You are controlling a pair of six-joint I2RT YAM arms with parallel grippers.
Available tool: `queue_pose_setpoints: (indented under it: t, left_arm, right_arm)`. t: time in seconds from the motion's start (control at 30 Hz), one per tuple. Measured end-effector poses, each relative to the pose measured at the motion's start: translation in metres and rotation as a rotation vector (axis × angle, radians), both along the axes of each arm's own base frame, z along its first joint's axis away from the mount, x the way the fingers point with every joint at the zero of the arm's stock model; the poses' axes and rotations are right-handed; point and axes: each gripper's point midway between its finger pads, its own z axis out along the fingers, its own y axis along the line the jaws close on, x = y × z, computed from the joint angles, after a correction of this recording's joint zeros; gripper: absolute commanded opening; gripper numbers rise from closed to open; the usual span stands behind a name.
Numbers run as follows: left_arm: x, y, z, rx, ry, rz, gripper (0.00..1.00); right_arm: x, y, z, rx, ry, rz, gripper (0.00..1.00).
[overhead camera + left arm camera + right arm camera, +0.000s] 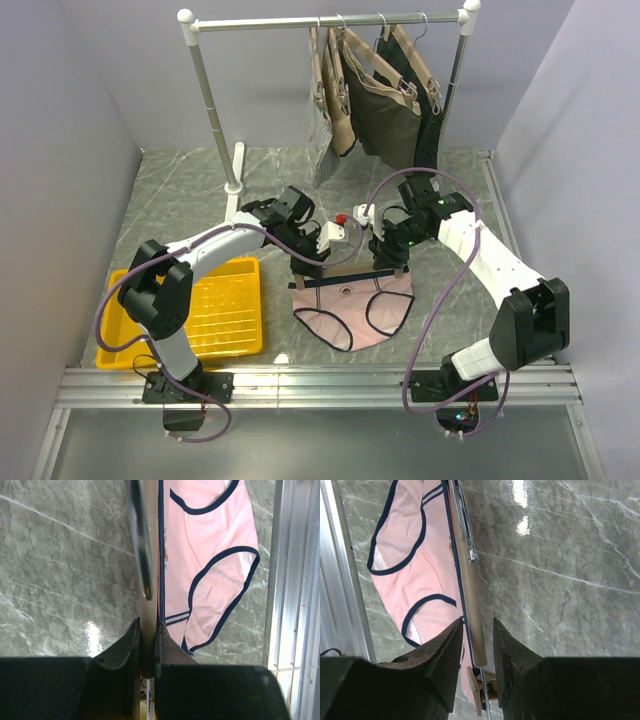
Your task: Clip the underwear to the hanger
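Note:
The pink underwear (352, 312) with navy edging lies flat on the marble table, its waistband along the tan hanger (345, 273). In the left wrist view my left gripper (148, 630) is shut on one end of the hanger (148, 607), with the underwear (210, 555) to its right. My right gripper (477, 630) is open and straddles the hanger's (470, 590) other end. A gap shows on both sides of the bar. The end clip (484, 682) sits deep between the fingers (445, 652). The underwear (405, 580) lies left of the bar.
A yellow tray (225, 310) sits at the front left. At the back, a clothes rack (320, 22) carries several hangers with dark garments (385, 105); its post (213, 105) stands at back left. An aluminium rail (320, 385) borders the near edge.

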Motion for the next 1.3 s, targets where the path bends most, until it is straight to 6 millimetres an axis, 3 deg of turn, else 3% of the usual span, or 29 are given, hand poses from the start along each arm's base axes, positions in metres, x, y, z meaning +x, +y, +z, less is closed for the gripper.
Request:
queue_pose_setpoints:
  t: [0.2,0.3,0.47,0.63,0.73,0.77,0.87,1.3]
  left_arm:
    - [0.000,0.000,0.000,0.001,0.009,0.009,0.00]
    - [-0.001,0.000,0.000,0.002,0.012,0.013,0.00]
    - [0.001,0.000,0.001,0.002,0.004,0.011,0.00]
    - [0.002,0.001,0.001,0.002,-0.001,0.008,0.05]
    - [0.002,0.001,0.000,0.003,-0.001,0.011,0.19]
    - [0.003,0.001,0.001,0.002,-0.002,0.013,0.28]
    - [0.009,-0.001,0.002,-0.010,-0.010,0.033,0.40]
    - [0.019,-0.001,0.008,-0.057,0.006,0.075,0.51]
  right_arm:
    - [0.001,-0.001,-0.001,-0.010,0.001,-0.007,0.35]
    - [0.001,-0.001,-0.002,-0.013,0.001,-0.007,0.26]
    - [-0.001,-0.001,-0.003,-0.014,0.002,0.008,0.01]
    - [-0.002,-0.001,-0.003,-0.015,0.003,0.016,0.00]
    - [-0.002,-0.001,-0.004,-0.015,0.004,0.016,0.00]
    - [-0.002,-0.001,-0.004,-0.015,0.006,0.016,0.00]
    - [-0.005,-0.002,-0.005,-0.021,0.021,0.014,0.00]
    - [-0.002,-0.003,-0.009,-0.024,0.032,0.008,0.00]
